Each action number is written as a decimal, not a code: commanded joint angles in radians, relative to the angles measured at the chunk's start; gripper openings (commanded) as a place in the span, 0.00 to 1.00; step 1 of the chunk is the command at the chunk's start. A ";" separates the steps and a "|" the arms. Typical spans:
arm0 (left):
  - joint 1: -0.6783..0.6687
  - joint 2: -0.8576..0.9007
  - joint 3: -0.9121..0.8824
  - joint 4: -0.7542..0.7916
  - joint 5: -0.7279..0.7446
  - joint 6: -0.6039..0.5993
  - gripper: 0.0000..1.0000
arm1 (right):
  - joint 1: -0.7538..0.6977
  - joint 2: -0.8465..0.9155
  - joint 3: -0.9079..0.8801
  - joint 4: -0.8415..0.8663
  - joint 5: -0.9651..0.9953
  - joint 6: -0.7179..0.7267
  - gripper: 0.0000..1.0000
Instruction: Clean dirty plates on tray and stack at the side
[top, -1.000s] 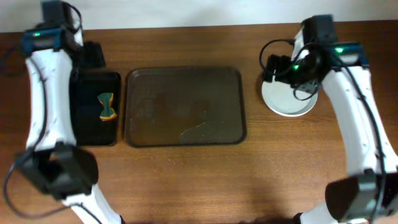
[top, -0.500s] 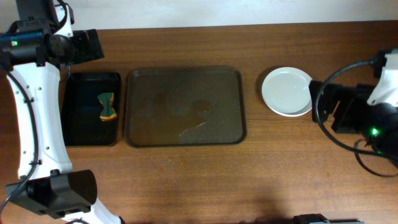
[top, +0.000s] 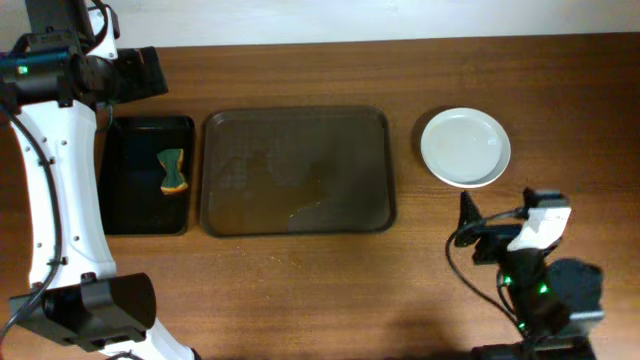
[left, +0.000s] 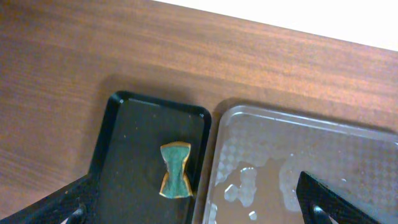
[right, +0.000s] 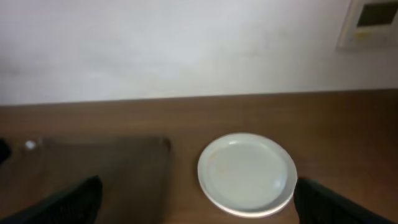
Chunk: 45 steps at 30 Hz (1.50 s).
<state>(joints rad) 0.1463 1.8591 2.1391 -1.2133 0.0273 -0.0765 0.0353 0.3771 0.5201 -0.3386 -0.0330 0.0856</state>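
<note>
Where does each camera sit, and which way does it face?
Overhead: above the table, facing straight down on tray, plate, left arm, right arm.
Left wrist: raised, facing down on bin, sponge, tray end; own fingers in bottom corners.
Right wrist: low, facing across plate to the wall; own fingers in bottom corners.
Shared: all three see the tray.

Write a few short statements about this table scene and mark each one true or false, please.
1. The white plate lies on the tray. False: it lies on the table, to the right of the tray.
2. A sponge lies in the black bin. True.
3. The right gripper holds the white plate. False: it is open, empty and apart from the plate.
4. No plate is on the tray. True.
</note>
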 joint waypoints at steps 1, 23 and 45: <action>0.000 0.006 0.001 0.000 0.007 -0.002 0.99 | 0.000 -0.181 -0.229 0.162 -0.017 -0.026 0.98; 0.000 0.006 0.001 0.000 0.007 -0.002 0.99 | 0.024 -0.373 -0.515 0.264 -0.008 -0.026 0.99; -0.152 -0.212 -0.118 0.001 0.007 -0.002 0.99 | 0.024 -0.373 -0.515 0.264 -0.008 -0.026 0.98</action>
<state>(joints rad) 0.0475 1.7988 2.1014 -1.2087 0.0269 -0.0765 0.0498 0.0147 0.0135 -0.0738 -0.0429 0.0669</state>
